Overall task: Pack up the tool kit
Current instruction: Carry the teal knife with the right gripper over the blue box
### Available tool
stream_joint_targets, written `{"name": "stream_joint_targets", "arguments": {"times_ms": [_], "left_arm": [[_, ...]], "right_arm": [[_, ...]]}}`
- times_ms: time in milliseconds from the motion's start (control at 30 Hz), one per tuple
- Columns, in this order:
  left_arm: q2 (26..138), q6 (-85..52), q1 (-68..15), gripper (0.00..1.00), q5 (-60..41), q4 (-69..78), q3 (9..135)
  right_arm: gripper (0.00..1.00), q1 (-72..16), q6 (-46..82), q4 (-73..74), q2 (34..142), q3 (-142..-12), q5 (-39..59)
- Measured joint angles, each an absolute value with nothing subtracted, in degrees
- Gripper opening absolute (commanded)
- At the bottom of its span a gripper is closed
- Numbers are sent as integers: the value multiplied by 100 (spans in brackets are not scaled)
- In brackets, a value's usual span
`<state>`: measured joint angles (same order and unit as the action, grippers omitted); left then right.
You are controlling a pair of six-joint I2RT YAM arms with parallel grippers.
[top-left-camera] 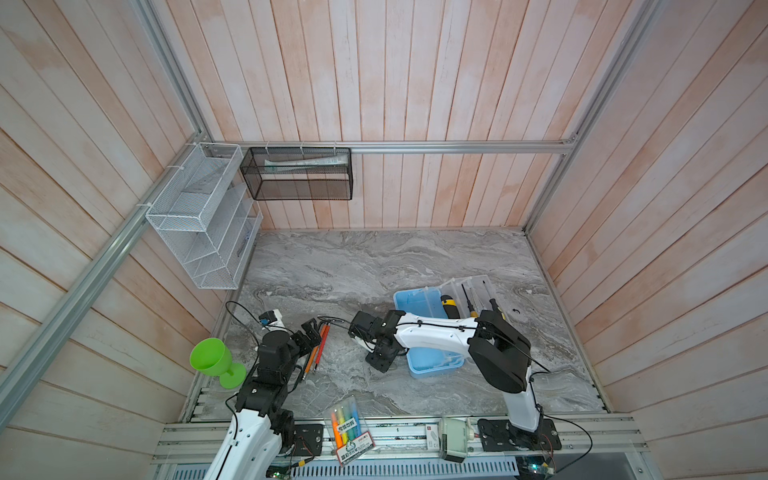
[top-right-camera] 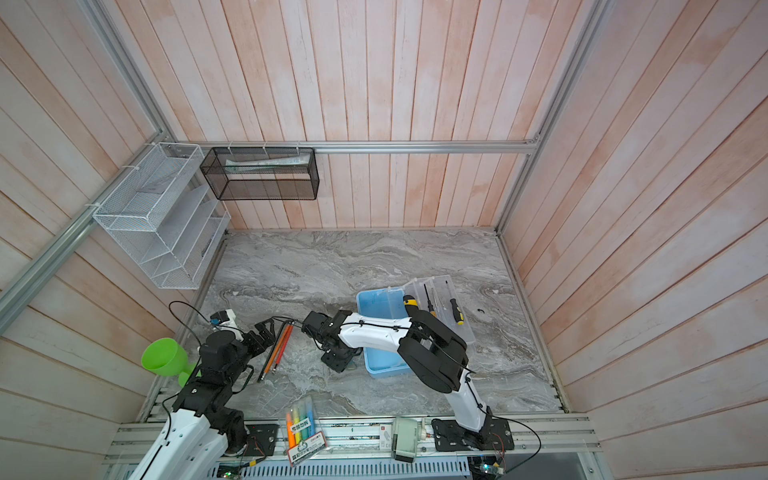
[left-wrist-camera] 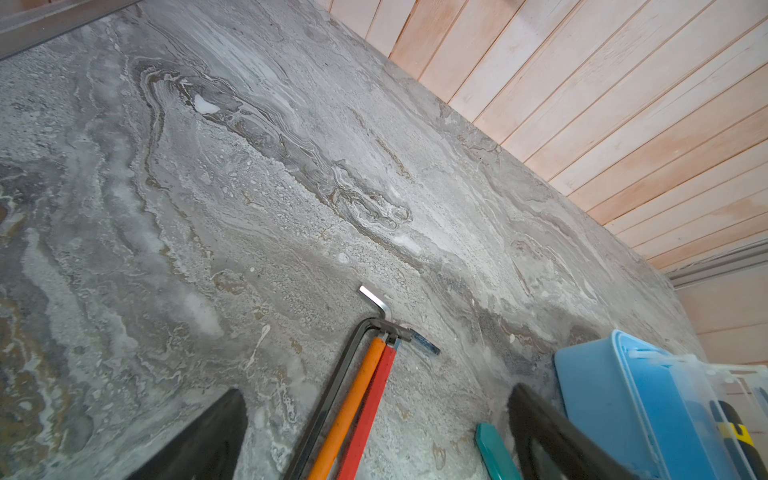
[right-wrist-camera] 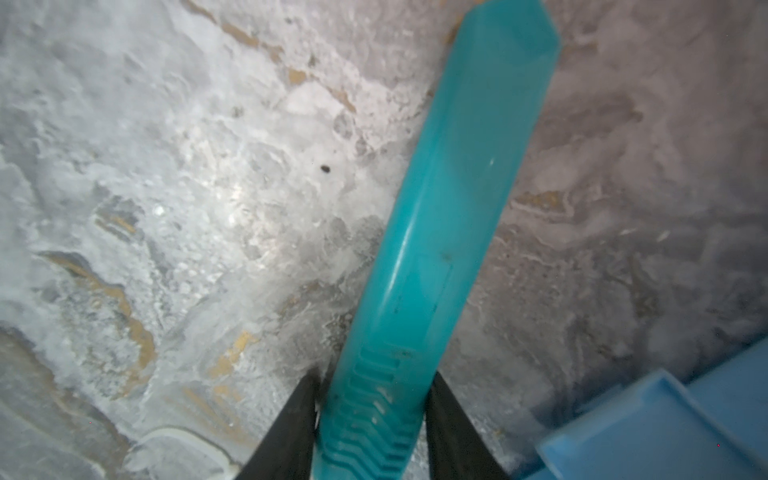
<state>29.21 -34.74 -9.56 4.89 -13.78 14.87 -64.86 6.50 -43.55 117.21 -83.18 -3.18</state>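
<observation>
1. The left gripper (left-wrist-camera: 376, 390) has its black fingers spread wide and holds nothing. It is over L-shaped hex keys (left-wrist-camera: 353, 399) sleeved in orange and red.
2. The right gripper (right-wrist-camera: 374, 382) has its jaws closely straddling the ribbed end of a flat teal plastic tool (right-wrist-camera: 449, 208), which lies on the veined grey marble-look tabletop (top-left-camera: 374, 262). Whether they pinch it cannot be told.
3. The light-blue plastic case (top-left-camera: 417, 301) lies open just beside the tool, with its clear lid (top-left-camera: 478, 286) folded back. A yellow-and-black screwdriver (top-left-camera: 449, 303) is at the hinge side.

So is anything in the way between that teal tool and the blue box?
Nothing visible. The teal tool lies on the table between the right gripper's fingers, and the open blue case stands right beside it; only the case's own wall would need lifting over.
</observation>
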Motion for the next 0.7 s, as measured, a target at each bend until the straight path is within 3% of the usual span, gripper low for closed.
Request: {"name": "stream_joint_targets", "arguments": {"times_ms": [367,700], "left_arm": [[2921,-3474,-956,100,489,-1378,1487],[2923,-3474,-956,100,489,-1378,1487]], "right_arm": [[17,-6696,1409,-4320,11708,-8315,-650],[11,-6722,1730,-4248,11246,-8206,-1022]]}}
